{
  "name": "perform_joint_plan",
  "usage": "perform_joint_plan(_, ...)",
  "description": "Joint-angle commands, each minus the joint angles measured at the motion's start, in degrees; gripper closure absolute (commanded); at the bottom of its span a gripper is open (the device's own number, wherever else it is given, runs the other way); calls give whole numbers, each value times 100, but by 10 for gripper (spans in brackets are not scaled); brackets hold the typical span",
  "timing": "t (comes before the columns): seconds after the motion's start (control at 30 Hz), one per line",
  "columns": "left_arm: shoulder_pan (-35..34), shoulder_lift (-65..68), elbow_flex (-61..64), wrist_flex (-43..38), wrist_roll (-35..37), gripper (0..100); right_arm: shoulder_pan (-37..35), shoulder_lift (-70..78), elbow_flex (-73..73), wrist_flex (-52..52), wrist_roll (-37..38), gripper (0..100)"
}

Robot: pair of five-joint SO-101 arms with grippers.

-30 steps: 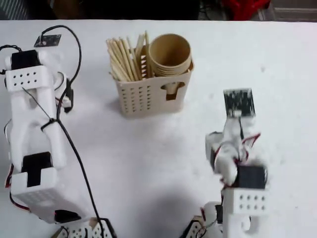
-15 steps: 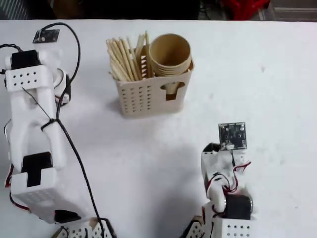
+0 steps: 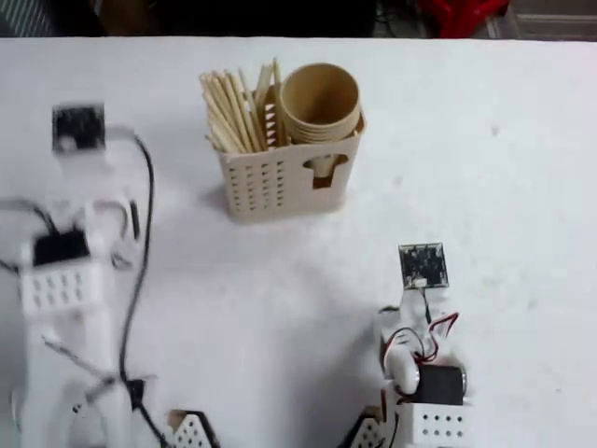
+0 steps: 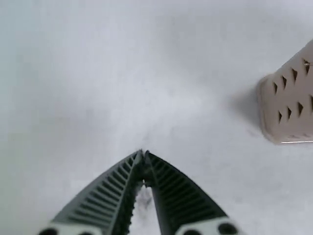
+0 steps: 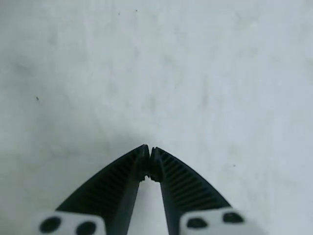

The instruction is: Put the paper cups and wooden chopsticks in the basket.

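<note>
Paper cups (image 3: 320, 98) and chopsticks (image 3: 238, 107) sit in the basket (image 3: 284, 177), near the left gripper (image 4: 144, 155), farther from the right gripper (image 5: 148, 151). Both grippers are pinched closed on nothing.

The left end effector (image 4: 144, 155) has its tips pressed together. The right end effector (image 5: 149, 151) is closed too, with the right arm (image 3: 417, 366) folded low.

White table (image 3: 522, 140); basket (image 3: 270, 185) standing upright near far edge.

Bright, even light washes out my white table (image 3: 522, 140); the basket (image 3: 280, 182) casts a soft shadow (faint, at its foot).
</note>
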Motion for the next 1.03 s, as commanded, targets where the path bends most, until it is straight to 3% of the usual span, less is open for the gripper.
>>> perform_joint_plan(0.0,48,-1789,2910,-2532,-35,976,-31,-31,53,66,-26,980)
perform_joint_plan(0.13,48,-3029,4633,-4167,-44,976,-31,-31,53,66,-26,980)
perform_joint_plan(0.2,75,-3574,5204,-4598,-35,976,-31,-31,53,66,-26,980)
perform_joint_plan(0.63,-154,-4268,5160,-1530,-44,976,-31,-31,53,66,-26,981)
perform_joint_plan(1.0,-154,-4268,5160,-1495,-44,976,-22,-31,53,66,-26,981)
